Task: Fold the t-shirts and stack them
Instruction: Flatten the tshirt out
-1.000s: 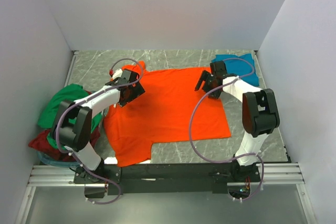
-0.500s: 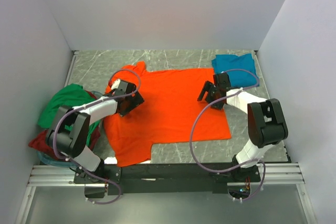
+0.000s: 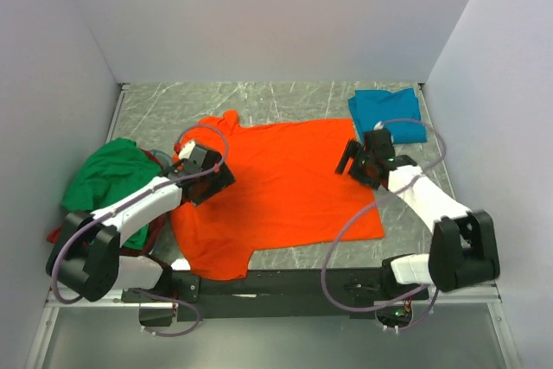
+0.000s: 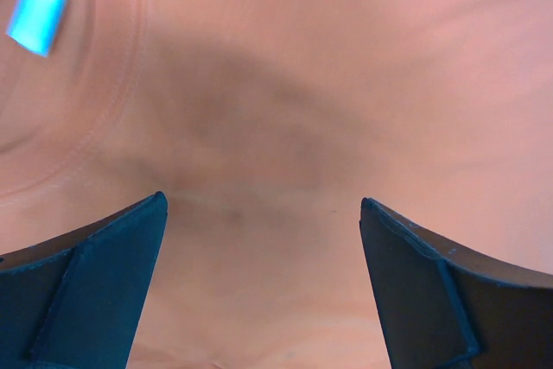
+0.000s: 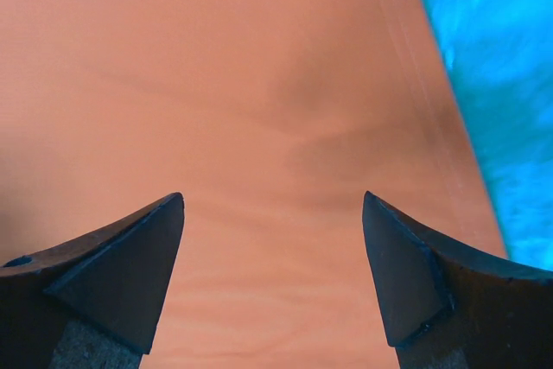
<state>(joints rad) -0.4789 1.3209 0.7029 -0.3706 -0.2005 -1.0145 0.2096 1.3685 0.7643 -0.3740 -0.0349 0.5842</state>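
An orange t-shirt point(image 3: 276, 187) lies spread flat in the middle of the table. Over its left part hovers my left gripper point(image 3: 216, 181), open, and the left wrist view shows only orange cloth point(image 4: 276, 84) between the fingers of that gripper point(image 4: 261, 200). My right gripper point(image 3: 351, 162) is open above the shirt's right edge. In the right wrist view the gripper point(image 5: 273, 196) has bare orange cloth point(image 5: 216, 84) below it and teal cloth point(image 5: 501, 84) to its right. A folded teal t-shirt point(image 3: 386, 112) sits at the back right. A green t-shirt point(image 3: 108, 179) lies crumpled on a dark red one point(image 3: 154, 224) at the left.
White walls close in the marble-patterned table point(image 3: 285, 97) on the left, back and right. A black and metal rail point(image 3: 276, 287) with the arm bases runs along the near edge. A small blue label point(image 4: 36, 23) shows on the orange cloth near the collar seam.
Both grippers have drawn back toward the near edge over the orange t-shirt, staying open. The shirt's near right corner has shifted slightly nearer.
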